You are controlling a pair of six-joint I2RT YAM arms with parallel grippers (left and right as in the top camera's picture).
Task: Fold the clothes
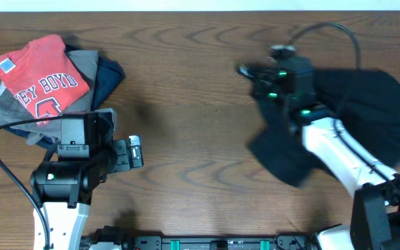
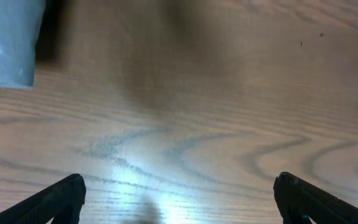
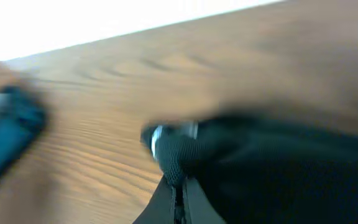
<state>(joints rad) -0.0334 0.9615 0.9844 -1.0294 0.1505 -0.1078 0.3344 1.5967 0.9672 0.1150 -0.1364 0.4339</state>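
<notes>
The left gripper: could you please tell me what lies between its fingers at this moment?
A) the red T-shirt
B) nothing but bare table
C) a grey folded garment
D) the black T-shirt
B: in the left wrist view the left gripper stands wide open over bare wood of the table, while the black T-shirt lies far off on the table's other side.

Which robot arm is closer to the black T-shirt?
Right. The right gripper is pinching the black T-shirt; the left gripper hangs open over bare table, far across from it, near the red T-shirt.
</notes>
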